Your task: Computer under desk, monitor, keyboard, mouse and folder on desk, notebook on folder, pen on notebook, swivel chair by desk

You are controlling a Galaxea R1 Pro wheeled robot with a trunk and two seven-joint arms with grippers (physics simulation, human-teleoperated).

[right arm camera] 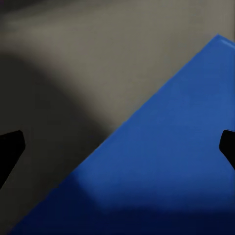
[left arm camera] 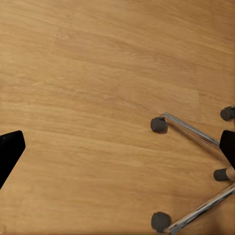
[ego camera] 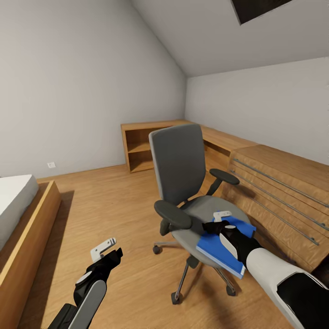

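Chair seat: I see the folder (ego camera: 227,246) lying on the swivel chair (ego camera: 183,183).
Right gripper (ego camera: 218,222): fingers spread, above the folder.
Left gripper (ego camera: 108,249): fingers spread, beside chair.

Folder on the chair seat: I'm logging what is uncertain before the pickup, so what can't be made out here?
- Head view: the right gripper covers the middle of the folder, so contact is unclear.
- Right wrist view: folder edges cut off by the frame.
- Left wrist view: swivel chair base cut off.
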